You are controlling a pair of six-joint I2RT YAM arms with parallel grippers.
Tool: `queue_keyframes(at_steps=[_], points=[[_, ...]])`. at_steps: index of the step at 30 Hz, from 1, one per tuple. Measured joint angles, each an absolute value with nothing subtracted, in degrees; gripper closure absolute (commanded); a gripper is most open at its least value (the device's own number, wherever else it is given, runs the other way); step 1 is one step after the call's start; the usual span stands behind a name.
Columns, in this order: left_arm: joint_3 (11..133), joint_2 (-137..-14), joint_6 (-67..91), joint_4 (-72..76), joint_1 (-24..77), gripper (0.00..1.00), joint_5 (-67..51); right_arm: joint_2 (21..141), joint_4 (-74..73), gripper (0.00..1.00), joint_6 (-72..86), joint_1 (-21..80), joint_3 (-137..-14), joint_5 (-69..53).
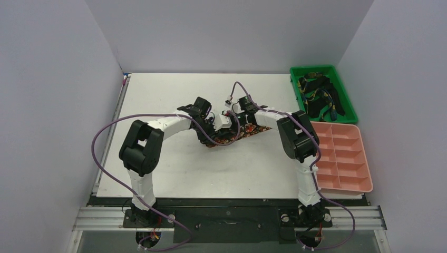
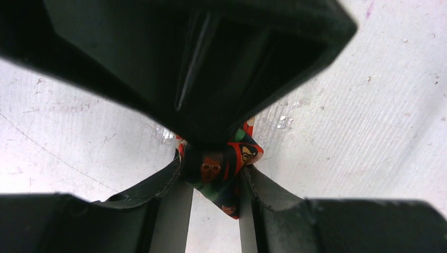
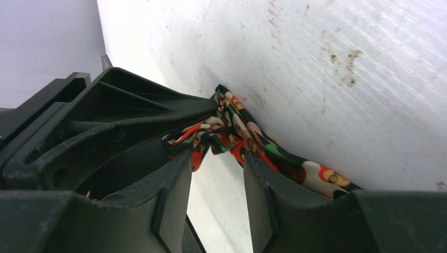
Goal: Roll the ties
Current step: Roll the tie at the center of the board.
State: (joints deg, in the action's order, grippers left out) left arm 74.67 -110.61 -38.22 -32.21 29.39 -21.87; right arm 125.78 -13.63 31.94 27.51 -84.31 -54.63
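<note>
floral tie: on white table, well to lower-left of green bin | left gripper: pinching a bunched fold of floral tie | right gripper: fingers spread, tips against the tie's fabric | dark patterned ties: heaped inside green bin

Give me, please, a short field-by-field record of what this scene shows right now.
table: white flat tabletop
tie: dark floral-print fabric necktie, mid-table
left fingers: pinching the tie's bunched fabric
right fingers: apart, tie across their tips
bin: green plastic bin, dark patterned ties inside
tray: pink compartment tray, beside the bin
</note>
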Motion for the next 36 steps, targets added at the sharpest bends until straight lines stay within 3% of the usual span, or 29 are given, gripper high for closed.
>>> queue_keyframes(at_steps=[7, 10, 19, 21, 28, 34, 36], points=[[74.96, -110.74, -38.37, -32.77, 29.39, 0.69, -21.85, 125.78, -6.42, 0.61, 39.31, 28.60, -81.78, -55.31], [75.13, -110.87, -38.39, -32.97, 29.39, 0.69, -21.85, 125.78, -5.58, 0.55, 40.75, 28.58, -81.45, -55.64], [75.70, -111.31, -38.65, -33.61, 29.39, 0.69, -21.89, 124.14, -4.95, 0.53, 41.54, 27.64, -79.57, -58.00], [75.72, -111.31, -38.79, -33.63, 29.39, 0.68, -21.93, 123.28, -3.75, 0.49, 42.70, 27.81, -79.31, -58.61], [75.81, -111.46, -39.55, -33.71, 29.28, 0.68, -23.16, 122.34, 1.85, 0.49, 47.03, 27.94, -76.36, -58.48], [76.01, -111.61, -39.68, -33.93, 29.32, 0.68, -23.16, 123.39, -2.48, 0.61, 41.91, 28.77, -78.76, -57.28], [76.12, -111.68, -39.70, -34.00, 29.32, 0.68, -23.18, 124.27, -5.50, 0.74, 38.89, 29.17, -80.42, -56.60]])
